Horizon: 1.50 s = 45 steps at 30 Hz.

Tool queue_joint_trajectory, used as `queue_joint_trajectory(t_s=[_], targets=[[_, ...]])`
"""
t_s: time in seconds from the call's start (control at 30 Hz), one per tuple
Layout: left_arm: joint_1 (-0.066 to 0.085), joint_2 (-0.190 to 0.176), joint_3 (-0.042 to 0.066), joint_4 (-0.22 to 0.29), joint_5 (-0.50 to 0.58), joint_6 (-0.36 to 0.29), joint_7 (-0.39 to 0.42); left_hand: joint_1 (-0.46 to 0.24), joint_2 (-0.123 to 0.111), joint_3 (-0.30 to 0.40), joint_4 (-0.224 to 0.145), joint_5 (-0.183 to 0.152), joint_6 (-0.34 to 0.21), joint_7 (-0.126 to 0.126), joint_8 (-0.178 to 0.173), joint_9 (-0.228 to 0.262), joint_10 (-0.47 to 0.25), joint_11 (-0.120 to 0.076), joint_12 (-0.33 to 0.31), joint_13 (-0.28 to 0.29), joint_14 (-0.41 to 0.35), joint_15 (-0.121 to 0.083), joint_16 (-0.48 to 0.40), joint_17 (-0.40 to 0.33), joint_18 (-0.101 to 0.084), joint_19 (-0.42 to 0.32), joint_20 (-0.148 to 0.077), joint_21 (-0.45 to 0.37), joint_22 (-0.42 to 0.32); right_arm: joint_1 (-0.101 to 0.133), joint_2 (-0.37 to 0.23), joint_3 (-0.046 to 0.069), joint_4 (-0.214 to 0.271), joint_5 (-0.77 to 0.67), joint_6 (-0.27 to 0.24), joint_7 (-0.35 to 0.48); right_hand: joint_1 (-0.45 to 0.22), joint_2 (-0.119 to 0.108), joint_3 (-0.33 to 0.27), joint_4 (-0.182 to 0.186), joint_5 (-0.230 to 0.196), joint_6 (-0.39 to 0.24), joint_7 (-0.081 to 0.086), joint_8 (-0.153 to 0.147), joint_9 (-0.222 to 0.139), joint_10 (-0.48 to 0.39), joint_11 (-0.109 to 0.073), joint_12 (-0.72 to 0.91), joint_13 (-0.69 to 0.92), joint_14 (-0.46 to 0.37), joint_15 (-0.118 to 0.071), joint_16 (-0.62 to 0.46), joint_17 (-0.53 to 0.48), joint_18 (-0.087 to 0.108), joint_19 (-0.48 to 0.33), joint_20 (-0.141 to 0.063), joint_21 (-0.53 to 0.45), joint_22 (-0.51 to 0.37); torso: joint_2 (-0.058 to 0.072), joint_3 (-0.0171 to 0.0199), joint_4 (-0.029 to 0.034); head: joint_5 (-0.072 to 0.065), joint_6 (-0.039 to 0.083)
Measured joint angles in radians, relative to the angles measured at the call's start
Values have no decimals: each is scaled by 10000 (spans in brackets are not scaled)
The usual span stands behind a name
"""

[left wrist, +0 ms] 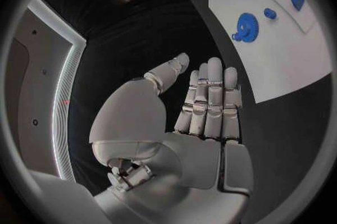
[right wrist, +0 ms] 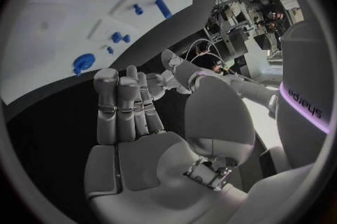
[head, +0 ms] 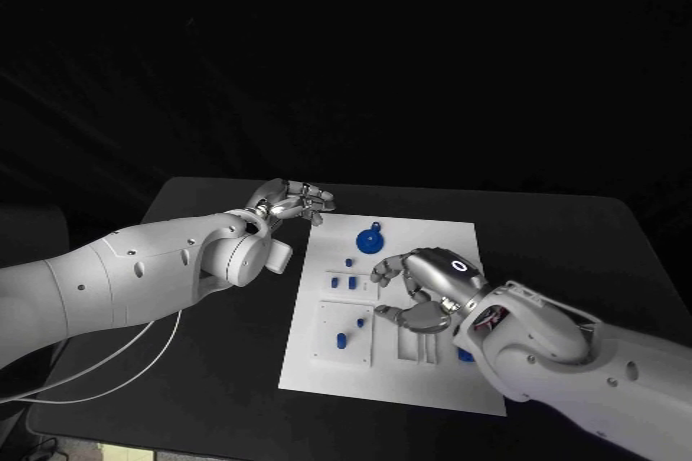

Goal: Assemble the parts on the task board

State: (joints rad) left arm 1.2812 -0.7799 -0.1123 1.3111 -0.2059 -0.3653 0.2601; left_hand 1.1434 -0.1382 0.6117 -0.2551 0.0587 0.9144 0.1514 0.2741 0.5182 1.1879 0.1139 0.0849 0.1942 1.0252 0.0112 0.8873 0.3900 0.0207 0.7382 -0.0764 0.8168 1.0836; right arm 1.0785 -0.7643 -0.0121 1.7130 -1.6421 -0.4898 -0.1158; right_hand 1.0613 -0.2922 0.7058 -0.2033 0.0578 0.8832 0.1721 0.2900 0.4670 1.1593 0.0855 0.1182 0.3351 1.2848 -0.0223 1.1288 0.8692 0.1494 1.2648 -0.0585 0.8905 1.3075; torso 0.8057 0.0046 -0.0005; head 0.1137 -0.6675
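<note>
Lying on black table (head: 188, 381) — white task board (head: 433, 241)

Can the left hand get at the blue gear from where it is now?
Probably yes. The left hand is empty, fingers straight, just off the board's far left corner, and the gear lies close by with nothing between; the right hand sits nearer the robot.

The right hand (head: 421, 291) hangs over the middle of the task board (head: 332, 376) and hides the parts beneath it. Small blue parts (head: 342, 280) beside it are too small to tell apart. The board's far corner is cut off in the left wrist view.
</note>
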Motion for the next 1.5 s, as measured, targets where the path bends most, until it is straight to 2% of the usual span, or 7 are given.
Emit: queue_joint_trajectory(t_s=[0.17, 0.27, 0.37, 0.4, 0.6, 0.83, 1.5], targets=[[0, -30, 0, -12, 8, 0, 0, 0, 0, 0, 0, 0, 0, 0, 0, 1, 0, 0, 0, -9, 0, 0, -38, 5, 101, 39, 30, 0, -1, 658, -816, 59, -198, 1854, 739, -151, -15, 15, -7, 299, -5, 270, -200, 169, 68, 481, -270, 753, 568, 136, -353, 0, -16, 0, 91, 11, 0, 0, -16, 0, -13, -198, 67], [-1, -30, -4, -24, 20, 0, 0, 0, 0, 0, 0, 0, 0, 0, 0, 1, 2, -2, 0, -9, 0, 0, -38, 9, 99, 73, -4, 0, -1, 870, -1234, 68, -351, 2739, 1452, -425, -295, 293, -274, 560, -5, 373, -311, 170, 137, 620, -338, 1844, 1578, 264, -484, 0, -4, 17, 145, -41, 0, 0, -36, 2, -37, -301, 87], [-1, -16, -4, -37, 36, 0, 0, 0, 0, 0, 0, 0, 0, 0, 0, 1, 3, -2, 0, -8, 0, 0, -38, 9, 99, 73, -4, 0, -1, 904, -1493, 55, -370, 3394, 2026, -734, -486, 353, -462, 710, -5, 387, -643, 197, 252, 1034, -712, 4505, 4298, 264, -669, 42, 34, 119, 253, -152, 0, -1, -56, 1, -55, -374, 89], [-1, -13, -4, -41, 44, 2, 0, 0, 0, -16, 16, 0, 0, 0, 0, 1, 3, -2, 0, -8, 0, 0, -38, 14, 99, 73, -4, 0, -1, 908, -1583, 49, -365, 3659, 2275, -893, -508, 365, -433, 790, -5, 375, -637, 197, 296, 891, -826, 5264, 5089, 271, -766, 100, 67, 152, 299, -196, 23, -1, -58, 1, -59, -389, 90], [-1, -4, -7, -59, 76, 10, -2, -40, 40, -22, 22, 0, 0, 0, 0, -8, 3, -3, 0, -16, 0, 0, -38, 20, 97, 73, -4, 0, 9, 915, -2014, 36, -297, 4654, 3521, -1922, -1086, 540, -234, 1370, -35, 405, -650, 261, 564, 143, -905, 8086, 7840, 310, -883, 685, 569, 208, 428, -220, 432, -1, -75, 14, -84, -477, 92], [-3, -3, -14, -59, 99, 22, -7, -40, 40, -22, 22, 0, 0, 0, 0, -8, 3, -3, 0, -16, 0, 0, -38, 30, 94, 73, -3, 0, 8, 914, -2525, -113, -172, 5480, 4780, -3286, -1599, 680, -132, 1720, -35, 531, -774, 430, 936, -79, -958, 8973, 8724, 222, -970, 1057, 1030, 214, 406, -315, 774, -1, -79, 13, -91, -584, 61], [-18, 18, -45, -55, 144, 79, -17, -40, 40, -49, 48, 0, 0, 0, 0, -16, 4, -3, 0, -24, 36, 36, -38, 46, 21, 72, -2, 0, 15, 919, -2531, -379, 151, 5942, 5401, -4302, -2385, 857, -218, 1998, -35, 623, -868, 515, 1252, -45, -1000, 9078, 8887, 184, -1008, 1143, 1277, 209, 337, -382, 1065, -2, -69, -26, -60, -750, 44]])
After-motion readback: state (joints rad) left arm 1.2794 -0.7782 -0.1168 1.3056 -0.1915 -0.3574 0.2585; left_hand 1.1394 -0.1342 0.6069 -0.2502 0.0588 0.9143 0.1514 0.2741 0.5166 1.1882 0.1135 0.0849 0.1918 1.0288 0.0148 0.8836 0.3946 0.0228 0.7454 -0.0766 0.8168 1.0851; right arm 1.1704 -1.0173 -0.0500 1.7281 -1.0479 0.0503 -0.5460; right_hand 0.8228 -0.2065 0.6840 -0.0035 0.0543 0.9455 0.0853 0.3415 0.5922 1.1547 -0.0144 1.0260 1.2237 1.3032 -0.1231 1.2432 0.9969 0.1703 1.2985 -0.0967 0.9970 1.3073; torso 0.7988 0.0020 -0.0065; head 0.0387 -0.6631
